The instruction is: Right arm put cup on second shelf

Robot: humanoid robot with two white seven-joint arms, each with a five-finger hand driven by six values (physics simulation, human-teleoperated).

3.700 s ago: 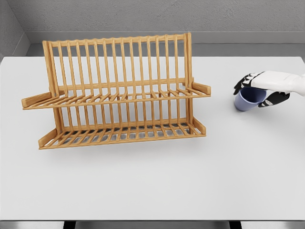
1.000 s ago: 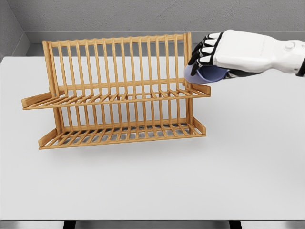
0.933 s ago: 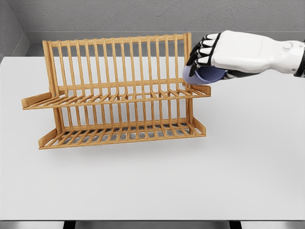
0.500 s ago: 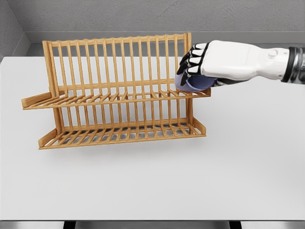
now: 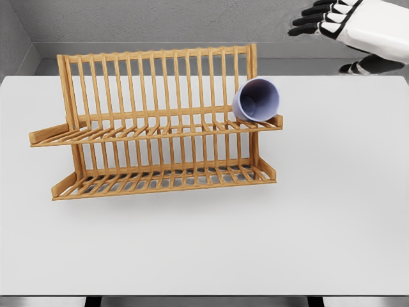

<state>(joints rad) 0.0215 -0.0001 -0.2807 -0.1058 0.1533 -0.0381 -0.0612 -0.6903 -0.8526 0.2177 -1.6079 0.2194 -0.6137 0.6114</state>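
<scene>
A light purple cup lies tilted on its side at the right end of the upper shelf of the wooden dish rack, its mouth facing me and to the right. My right hand hovers high at the top right corner, well above and right of the cup, fingers spread and holding nothing. The left arm is out of view.
The rack stands on a white table, with its lower shelf bare. Behind the table runs a grey wall.
Half a second ago my right hand was shut on the cup at the upper shelf. It has let go and risen up and to the right, leaving the cup tilted on the shelf.
</scene>
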